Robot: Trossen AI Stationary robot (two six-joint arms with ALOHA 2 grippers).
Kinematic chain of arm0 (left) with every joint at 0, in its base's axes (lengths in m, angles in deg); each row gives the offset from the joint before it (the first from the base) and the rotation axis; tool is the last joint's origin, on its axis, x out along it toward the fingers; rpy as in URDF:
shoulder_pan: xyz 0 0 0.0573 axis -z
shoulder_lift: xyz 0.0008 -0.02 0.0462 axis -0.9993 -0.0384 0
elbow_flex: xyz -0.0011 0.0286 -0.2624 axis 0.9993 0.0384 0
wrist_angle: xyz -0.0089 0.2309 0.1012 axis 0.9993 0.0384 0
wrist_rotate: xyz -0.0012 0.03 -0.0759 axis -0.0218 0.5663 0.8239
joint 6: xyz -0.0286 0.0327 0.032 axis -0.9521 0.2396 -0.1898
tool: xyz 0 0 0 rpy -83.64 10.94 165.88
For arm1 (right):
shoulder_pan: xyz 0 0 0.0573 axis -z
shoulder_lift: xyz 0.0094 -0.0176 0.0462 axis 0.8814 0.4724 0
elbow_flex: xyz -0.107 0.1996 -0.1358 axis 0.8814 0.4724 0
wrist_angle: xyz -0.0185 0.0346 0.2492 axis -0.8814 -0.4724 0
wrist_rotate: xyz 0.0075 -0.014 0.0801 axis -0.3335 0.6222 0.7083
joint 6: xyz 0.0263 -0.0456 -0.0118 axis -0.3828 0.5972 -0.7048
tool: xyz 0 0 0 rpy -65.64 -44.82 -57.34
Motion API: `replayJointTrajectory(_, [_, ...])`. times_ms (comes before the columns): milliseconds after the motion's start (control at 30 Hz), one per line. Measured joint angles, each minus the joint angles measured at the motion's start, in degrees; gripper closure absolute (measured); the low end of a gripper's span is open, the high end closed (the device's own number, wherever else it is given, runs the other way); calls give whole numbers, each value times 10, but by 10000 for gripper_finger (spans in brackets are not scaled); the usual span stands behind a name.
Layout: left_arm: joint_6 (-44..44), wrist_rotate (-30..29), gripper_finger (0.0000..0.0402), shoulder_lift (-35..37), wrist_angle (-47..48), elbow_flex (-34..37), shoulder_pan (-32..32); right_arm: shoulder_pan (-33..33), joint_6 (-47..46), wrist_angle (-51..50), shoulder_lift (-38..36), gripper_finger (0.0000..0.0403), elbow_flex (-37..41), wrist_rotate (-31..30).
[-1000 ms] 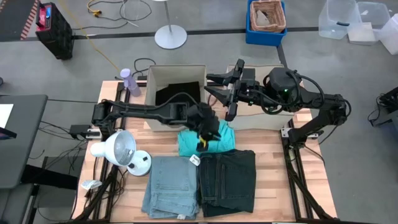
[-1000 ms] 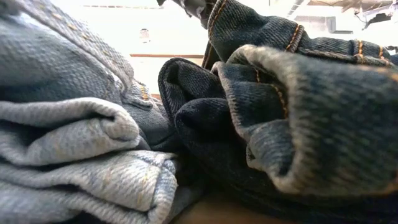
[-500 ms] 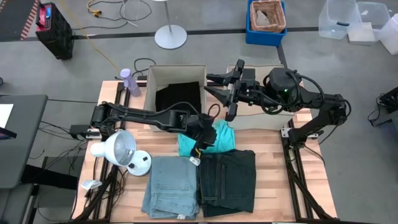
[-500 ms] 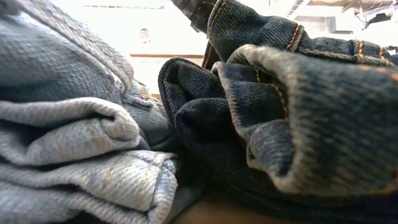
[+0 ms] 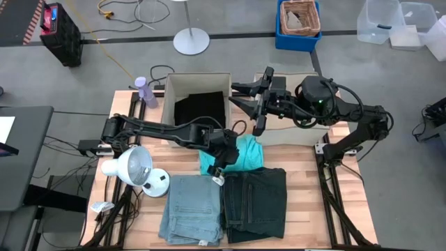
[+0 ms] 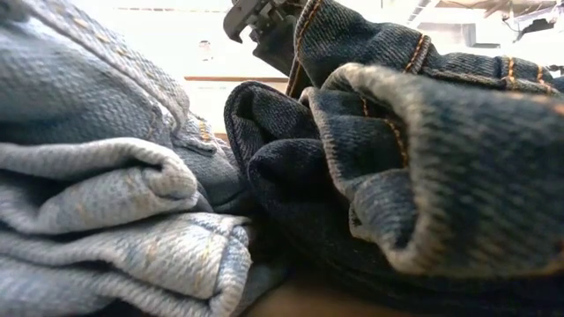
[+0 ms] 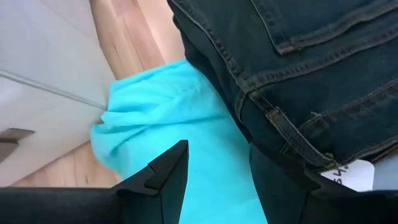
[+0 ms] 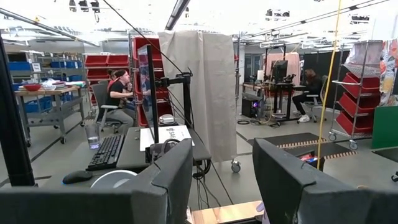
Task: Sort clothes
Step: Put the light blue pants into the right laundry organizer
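A teal shirt [image 5: 240,157] lies folded on the table, just behind the dark jeans [image 5: 255,201]. Light blue jeans [image 5: 191,208] lie to the left of the dark jeans. A black cloth [image 5: 200,108] lies inside the left beige box [image 5: 167,104]. My left gripper [image 5: 218,155] is open, low over the shirt's left part. In the left wrist view [image 7: 217,186] the teal shirt [image 7: 186,124] fills the gap between its fingers. My right gripper [image 5: 242,97] is open and empty, held high between the boxes. It also shows open in the right wrist view [image 8: 217,186]. My left gripper's open fingers [image 7: 168,174] come down at the teal shirt's left part [image 7: 214,162] from above, one on either side of it. I cannot tell whether they touch the cloth. The shirt lies flat on the table.
A second beige box [image 5: 306,131] stands at the back right, under my right arm. A white lamp [image 5: 132,166] and a purple bottle [image 5: 142,90] stand at the table's left. In the low view both jeans [image 6: 397,167] fill the foreground.
My left gripper has gone toward the table's left and near edges, from the shirt's middle to its left part, and has come lower. It now shows at the top of the low view. The clothes have not moved.
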Motion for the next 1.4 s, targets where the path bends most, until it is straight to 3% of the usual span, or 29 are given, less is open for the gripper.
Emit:
replayJointTrajectory(333, [-36, -2, 235, -50, 26, -2, 1, -3, -2, -9, 0, 223, 0, 0])
replayJointTrajectory(800, [-39, -24, 234, -53, 18, 37, -13, -3, -3, -13, 0, 223, 0, 0])
replayJointTrajectory(1167, [-45, -26, 195, -53, 27, 66, -9, -3, -3, -14, 0, 223, 0, 0])
replayJointTrajectory(1400, [-85, -27, 185, -97, 63, 65, -7, -3, -3, -19, 0, 223, 0, 0])
